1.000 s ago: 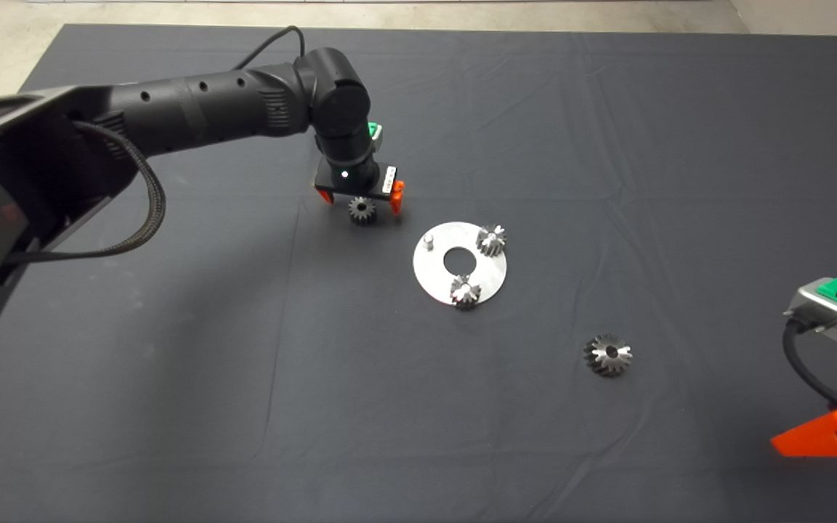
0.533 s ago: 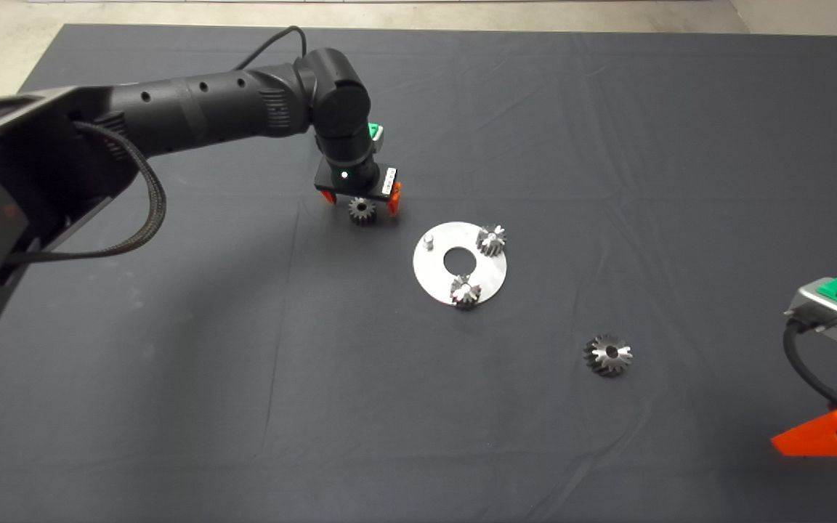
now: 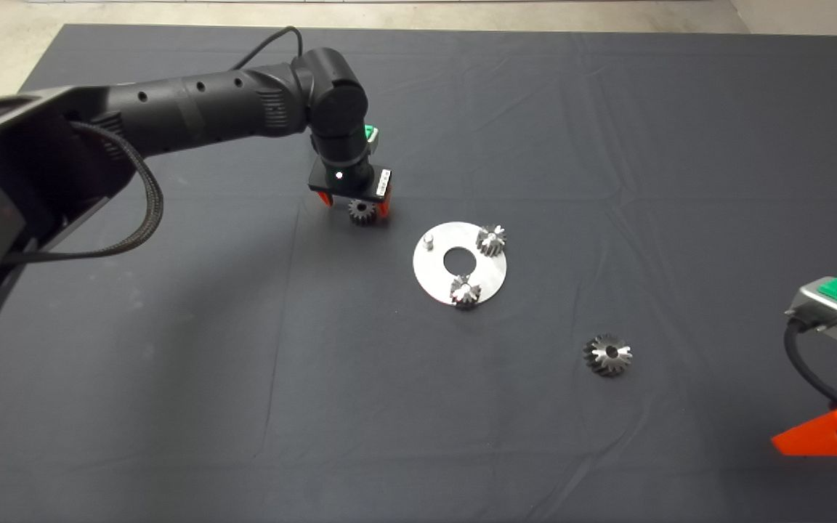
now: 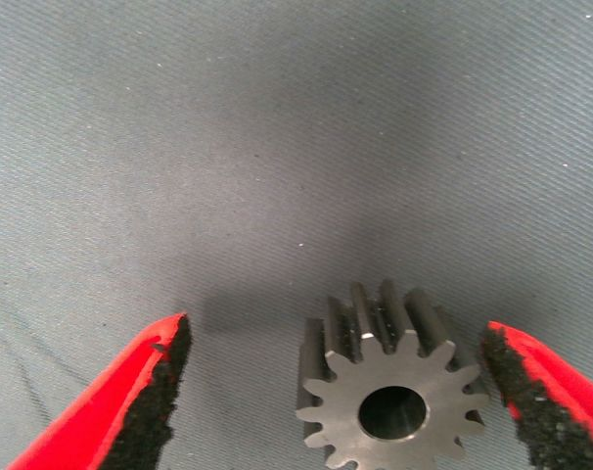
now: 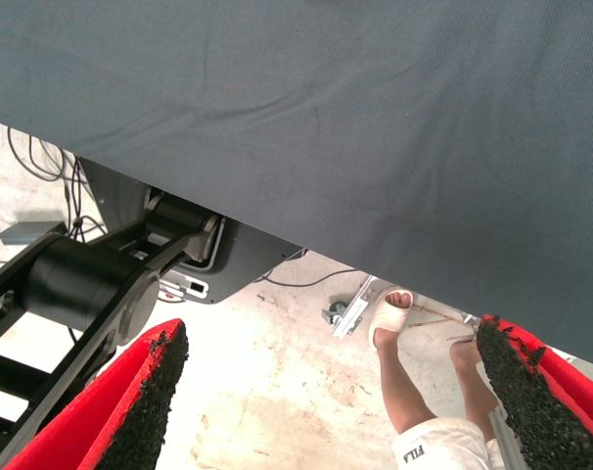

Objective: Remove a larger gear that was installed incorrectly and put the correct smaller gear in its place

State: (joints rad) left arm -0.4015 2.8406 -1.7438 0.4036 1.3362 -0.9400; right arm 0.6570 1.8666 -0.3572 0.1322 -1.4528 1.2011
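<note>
The smaller gear [image 3: 362, 211] lies flat on the mat just left of the round steel plate [image 3: 433, 274]. My left gripper [image 3: 354, 205] is down over it, open, one finger on each side. In the left wrist view the gear [image 4: 392, 399] sits close to one pad [image 4: 520, 392], with a gap to the other pad [image 4: 158, 387]. The larger gear [image 3: 608, 354], with flared teeth, lies on the mat to the right of and nearer than the plate. My right gripper [image 3: 825, 437] is parked at the lower right, open and empty [image 5: 331, 392].
The plate carries two small pinion gears [image 3: 491, 239] [image 3: 465, 290] and one bare peg [image 3: 428, 241] around a centre hole. The right wrist view shows the mat's edge, the robot's base and a person's leg and shoe [image 5: 389, 318] on the floor.
My left gripper's fingers have drawn closer together around the smaller gear, and the wrist has shifted slightly left. The gears and the right arm have not moved.
</note>
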